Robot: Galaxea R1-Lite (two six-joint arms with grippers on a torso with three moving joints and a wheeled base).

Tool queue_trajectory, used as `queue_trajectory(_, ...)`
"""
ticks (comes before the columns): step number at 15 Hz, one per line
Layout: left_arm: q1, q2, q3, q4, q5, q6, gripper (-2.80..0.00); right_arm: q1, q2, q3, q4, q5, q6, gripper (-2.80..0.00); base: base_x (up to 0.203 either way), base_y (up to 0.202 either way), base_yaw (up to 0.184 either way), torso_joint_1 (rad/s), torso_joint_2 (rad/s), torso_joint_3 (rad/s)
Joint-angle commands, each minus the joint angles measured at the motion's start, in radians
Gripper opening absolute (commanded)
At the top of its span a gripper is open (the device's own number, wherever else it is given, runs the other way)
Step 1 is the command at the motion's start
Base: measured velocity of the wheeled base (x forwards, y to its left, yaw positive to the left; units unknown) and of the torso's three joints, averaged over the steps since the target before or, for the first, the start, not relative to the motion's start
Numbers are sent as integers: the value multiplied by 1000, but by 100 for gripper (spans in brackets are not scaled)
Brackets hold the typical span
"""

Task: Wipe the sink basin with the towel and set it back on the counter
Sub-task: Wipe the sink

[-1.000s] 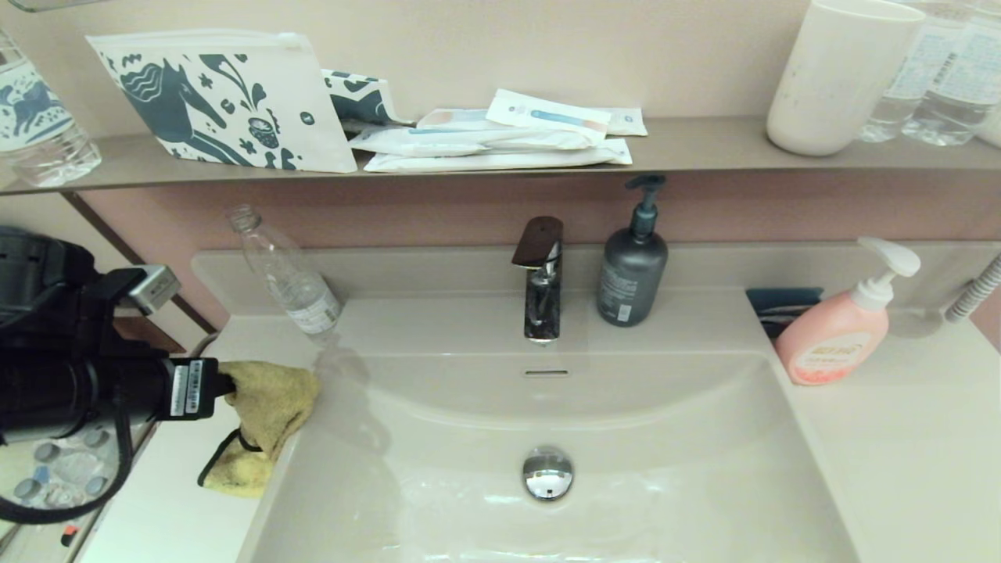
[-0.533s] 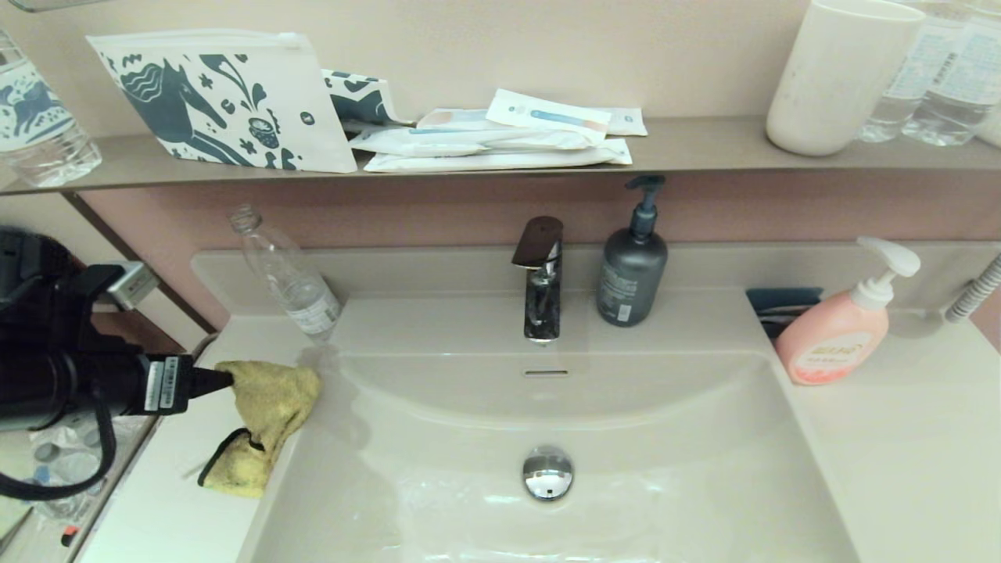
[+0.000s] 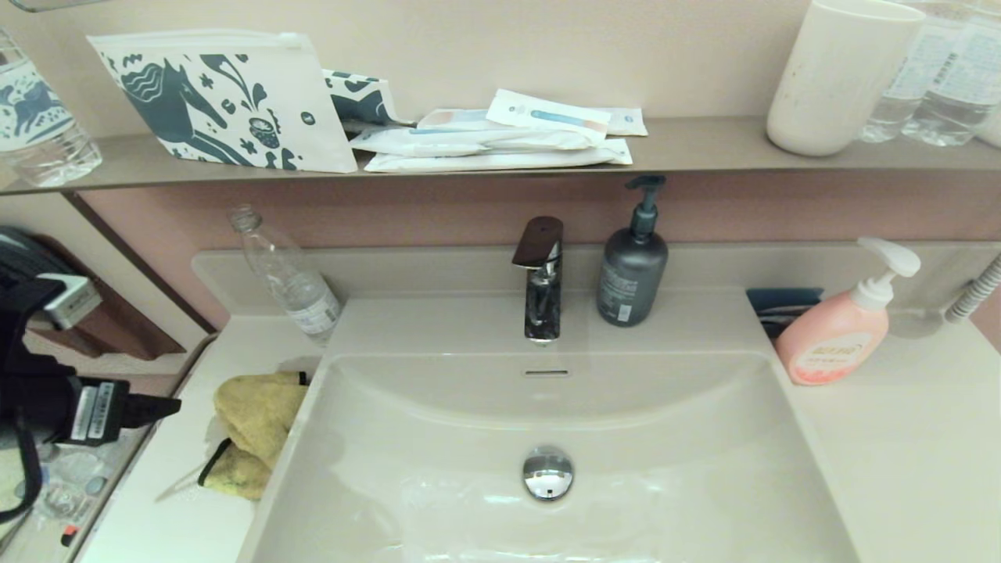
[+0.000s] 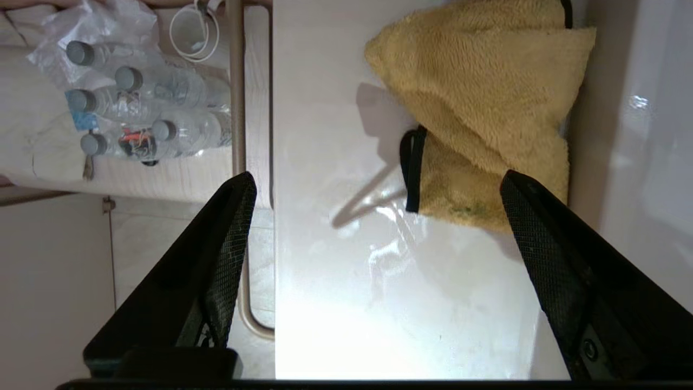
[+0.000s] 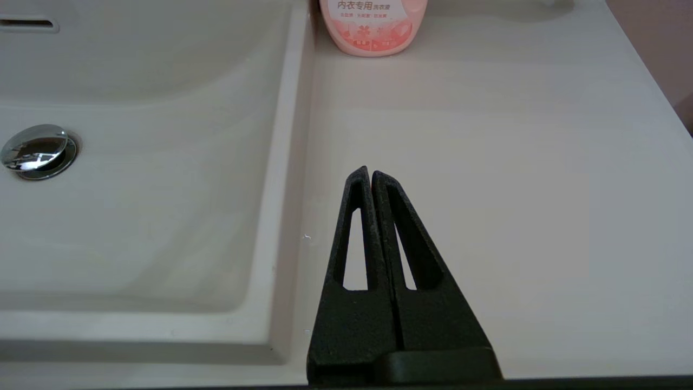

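The mustard-yellow towel (image 3: 250, 430) (image 4: 487, 108) lies crumpled on the cream-white counter (image 3: 180, 516) at the left rim of the sink basin (image 3: 626, 438), its black edging showing. The basin holds a chrome drain plug (image 3: 547, 473) and a slot overflow (image 3: 546, 373). My left gripper (image 3: 168, 407) (image 4: 376, 181) hangs off the counter's left edge, open and empty, apart from the towel. My right gripper (image 5: 370, 173) sits shut over the counter (image 5: 514, 189) right of the basin, outside the head view.
A clear plastic bottle (image 3: 285, 274) leans behind the towel. The faucet (image 3: 541, 277), a dark pump bottle (image 3: 632, 262) and a pink pump bottle (image 3: 841, 328) stand along the back. A grey-brown shelf (image 3: 704, 148) above carries pouches, a cup and bottles.
My left gripper let go of the towel and drew back to the left, off the counter edge. The towel settled onto the counter beside the basin rim.
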Motion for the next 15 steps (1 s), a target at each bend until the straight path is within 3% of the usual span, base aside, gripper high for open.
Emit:
queue_trajectory(1, 5, -76, -1, 33, -5, 4, 0, 0, 0, 1, 0, 0, 0, -280, 0, 0, 0, 0, 0, 0)
queue_trajectory(5, 4, -151, 4, 115, -42, -3, 0, 0, 0, 0, 0, 0, 0, -280, 0, 0, 0, 0, 0, 0)
queue_trajectory(6, 4, -164, 13, 122, -46, -14, -280, 0, 0, 0, 0, 0, 0, -280, 0, 0, 0, 0, 0, 0)
queue_trajectory(12, -1, -187, 42, 110, -122, -64, -280, 0, 0, 1, 0, 0, 0, -280, 0, 0, 0, 0, 0, 0)
queue_trajectory(15, -138, -204, 43, 110, -138, -189, -280, 0, 0, 1, 0, 0, 0, -280, 0, 0, 0, 0, 0, 0)
